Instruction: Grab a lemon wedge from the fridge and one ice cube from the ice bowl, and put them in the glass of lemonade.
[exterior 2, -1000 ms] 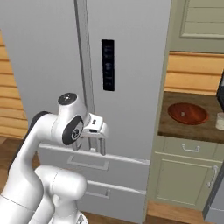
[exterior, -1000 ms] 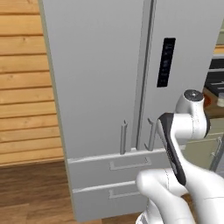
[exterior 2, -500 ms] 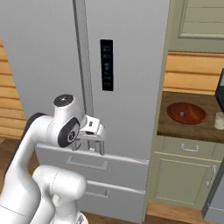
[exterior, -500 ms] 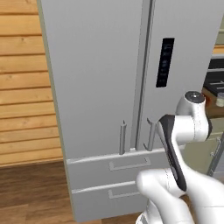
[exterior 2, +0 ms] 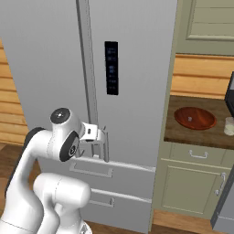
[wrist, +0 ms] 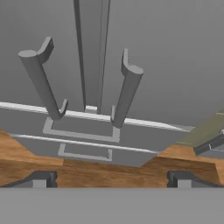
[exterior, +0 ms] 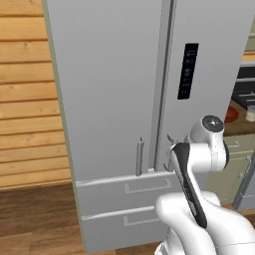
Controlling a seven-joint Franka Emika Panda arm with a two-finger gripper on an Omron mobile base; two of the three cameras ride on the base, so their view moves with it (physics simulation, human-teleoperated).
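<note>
Gripper (wrist: 111, 177) spread wide, holding nothing, facing shut fridge (exterior: 114, 99). Two bar handles (wrist: 127, 94) ahead, above fingertips (wrist: 41, 178). Centre one bar between fingers, clamp, pull door. Ice bowl (exterior 2: 195, 118) far right.

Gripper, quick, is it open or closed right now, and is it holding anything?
Gripper: open, holding nothing, near the fridge door handles.

Brown counter (exterior 2: 183, 135) bears ice bowl (exterior 2: 195, 118) and glass (exterior 2: 229, 126).
</note>
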